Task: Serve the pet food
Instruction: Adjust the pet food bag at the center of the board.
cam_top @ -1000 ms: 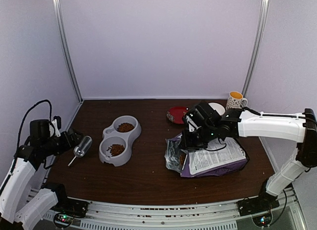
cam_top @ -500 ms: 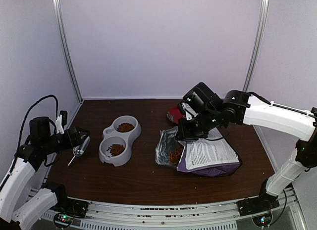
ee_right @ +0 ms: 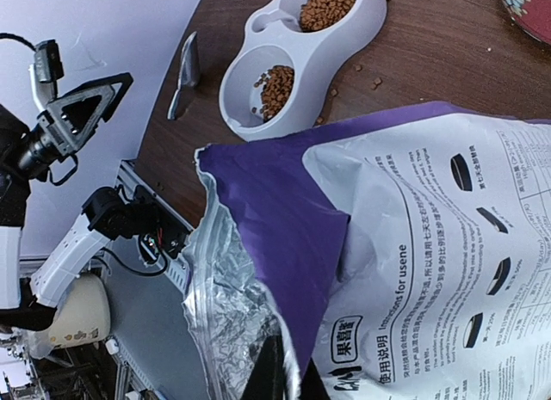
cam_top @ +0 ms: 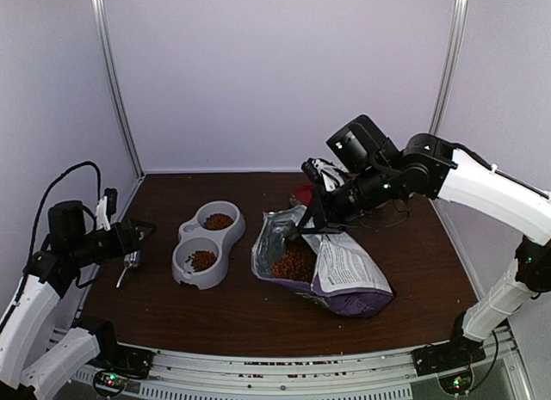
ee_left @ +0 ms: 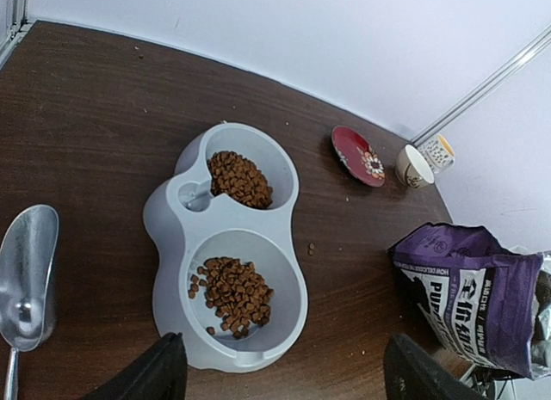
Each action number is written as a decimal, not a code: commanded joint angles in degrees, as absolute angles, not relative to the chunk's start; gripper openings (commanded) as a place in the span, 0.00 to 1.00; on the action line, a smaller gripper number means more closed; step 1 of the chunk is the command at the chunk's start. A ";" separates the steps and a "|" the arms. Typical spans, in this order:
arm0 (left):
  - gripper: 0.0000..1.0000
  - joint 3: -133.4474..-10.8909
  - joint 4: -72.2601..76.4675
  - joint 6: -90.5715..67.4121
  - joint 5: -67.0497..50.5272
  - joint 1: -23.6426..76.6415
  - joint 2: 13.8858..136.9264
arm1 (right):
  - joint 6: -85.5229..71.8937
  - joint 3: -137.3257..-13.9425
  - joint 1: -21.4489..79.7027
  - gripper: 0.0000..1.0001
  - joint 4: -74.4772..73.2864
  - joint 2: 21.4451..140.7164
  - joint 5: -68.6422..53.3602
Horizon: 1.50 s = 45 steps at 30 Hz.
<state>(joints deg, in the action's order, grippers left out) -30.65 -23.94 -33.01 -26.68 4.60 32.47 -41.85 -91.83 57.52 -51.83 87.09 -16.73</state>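
In bag (cam_top: pixel 355 284), pet food (cam_top: pixel 293 264) (under right gripper (cam_top: pixel 315 218))

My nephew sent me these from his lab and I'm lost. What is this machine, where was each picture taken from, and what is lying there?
Two robot arms are bolted at the edge of a table. One picture looks down from above; two come from wrist cameras. On the table: a grey double bowl holding pet food, a metal scoop, a red plate, a mug. The right end effector grips the open purple bag at its mouth. The left end effector is open and empty, near the scoop.
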 commanded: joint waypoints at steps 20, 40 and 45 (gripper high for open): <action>0.74 -40.77 -14.65 -25.65 -31.42 21.43 41.47 | -35.71 -84.00 47.00 0.00 -41.07 76.17 -31.64; 0.73 -47.45 -4.49 -25.40 -31.52 34.31 57.01 | -31.43 -83.28 47.14 0.74 -41.40 71.93 -26.69; 0.73 -47.46 -3.28 -26.10 -30.28 34.81 58.00 | -29.39 -83.94 49.58 0.94 -45.43 68.14 -21.84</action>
<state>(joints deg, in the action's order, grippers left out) -45.60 -7.94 -25.32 -31.75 34.37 57.45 -31.35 -83.29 47.77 -43.70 71.81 -26.72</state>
